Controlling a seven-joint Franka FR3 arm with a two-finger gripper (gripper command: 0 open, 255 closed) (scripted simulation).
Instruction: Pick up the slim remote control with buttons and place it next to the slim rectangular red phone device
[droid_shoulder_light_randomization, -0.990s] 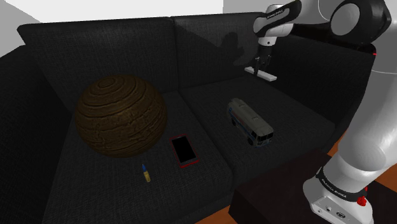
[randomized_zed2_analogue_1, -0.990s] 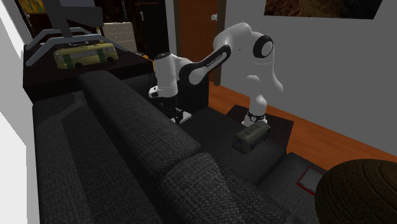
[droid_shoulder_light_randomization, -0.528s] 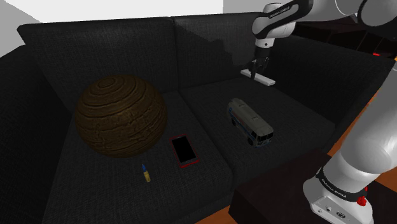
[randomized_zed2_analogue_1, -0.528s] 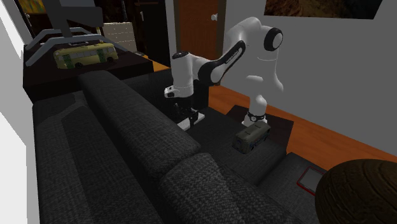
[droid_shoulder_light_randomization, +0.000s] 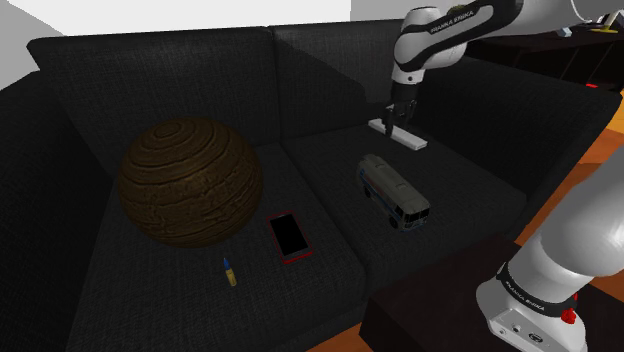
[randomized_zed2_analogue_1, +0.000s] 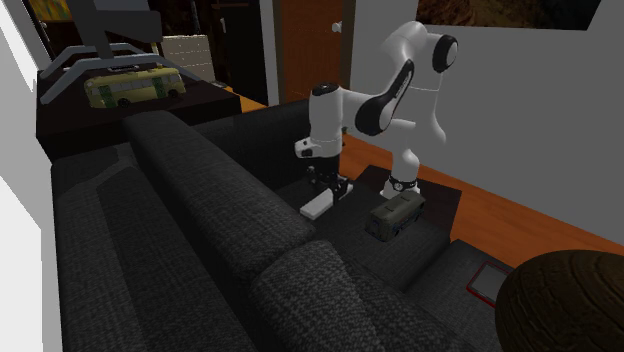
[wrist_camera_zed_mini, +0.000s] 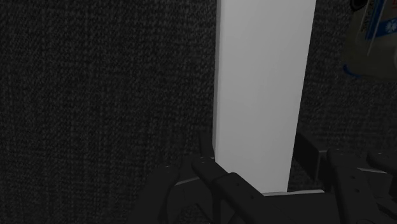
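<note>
White lettering on the arm's (droid_shoulder_light_randomization: 455, 22) dark band is too small to read. The gripper (droid_shoulder_light_randomization: 392, 117) is closed on one plain white remote (droid_shoulder_light_randomization: 400, 135), clasping it near its middle just over the black sofa's (droid_shoulder_light_randomization: 180, 70) seat, behind one toy bus (droid_shoulder_light_randomization: 393, 192) and well apart from the single red phone (droid_shoulder_light_randomization: 288, 236). One brown ridged ball (droid_shoulder_light_randomization: 190, 180) sits near the phone. A second bus (randomized_zed2_analogue_1: 135, 86) stands on a dark shelf (randomized_zed2_analogue_1: 60, 120).

Sofa (droid_shoulder_light_randomization: 200, 70) of rough cloth; remote (droid_shoulder_light_randomization: 412, 140) smooth, matt.
</note>
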